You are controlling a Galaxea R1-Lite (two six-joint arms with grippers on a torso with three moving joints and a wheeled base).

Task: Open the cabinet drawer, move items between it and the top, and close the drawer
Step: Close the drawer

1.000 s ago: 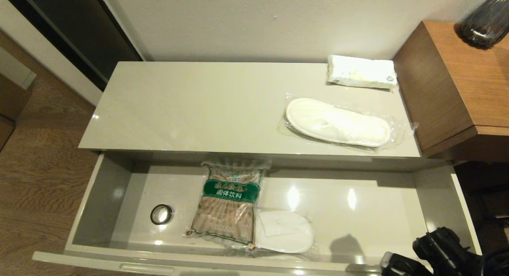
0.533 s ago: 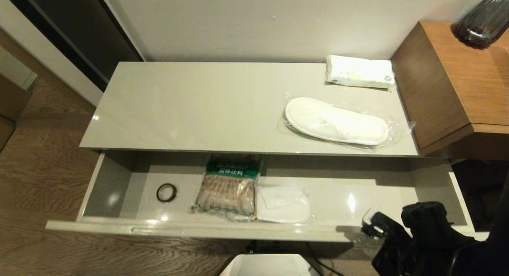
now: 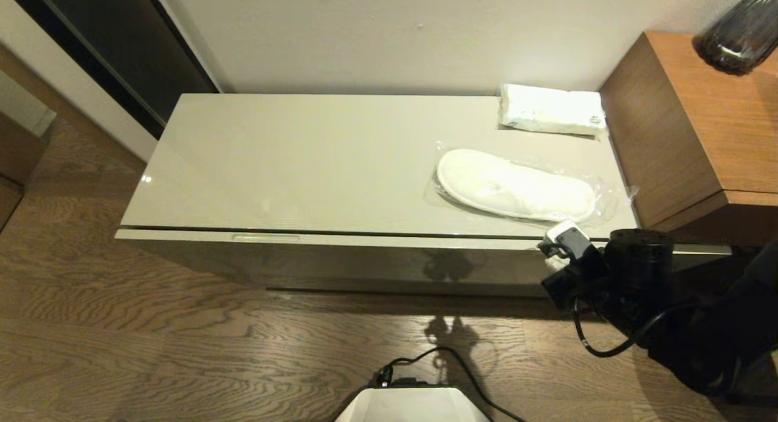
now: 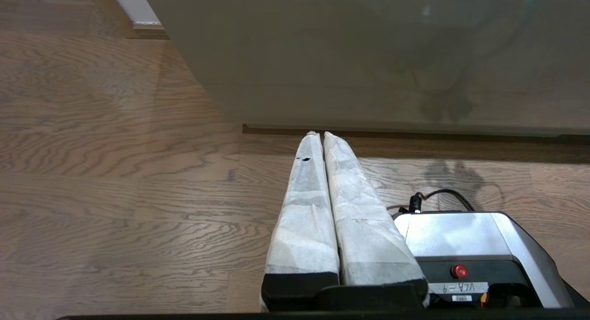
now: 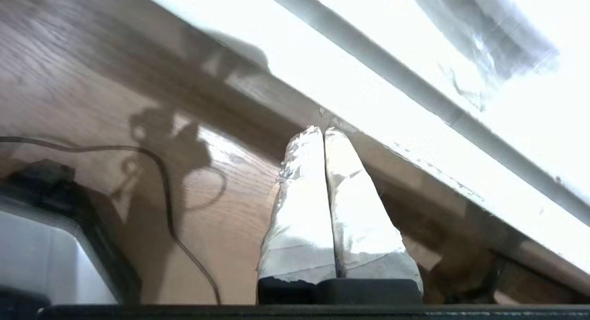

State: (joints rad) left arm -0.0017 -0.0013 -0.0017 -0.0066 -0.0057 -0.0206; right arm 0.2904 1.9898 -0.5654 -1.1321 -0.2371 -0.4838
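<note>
Beneath the glossy cream-beige cabinet top [image 3: 316, 160], long grey-beige drawer [image 3: 364, 239] pushed almost shut, narrow gap left. On that top, near its right end: white tissue pack [image 3: 552, 109], plastic-sealed white slippers [image 3: 515, 186]. Right gripper [image 5: 322, 131] at drawer front, fingers pressed together; left gripper [image 4: 318, 134] likewise closed above brown wood floor [image 3: 152, 349].

Top [image 3: 316, 160] is glossy cream slab, smooth. Drawer [image 3: 389, 240] front same glossy finish, reflects my shadow. Slippers [image 3: 515, 185] soft white cloth in clear crinkly plastic. Tissue pack [image 3: 552, 110] soft plastic wrap. Floor [image 3: 152, 349] grained wood. My right gripper [image 5: 322, 132] & left gripper [image 4: 318, 136] fingers wrapped in matt white tape, pressed together.
</note>
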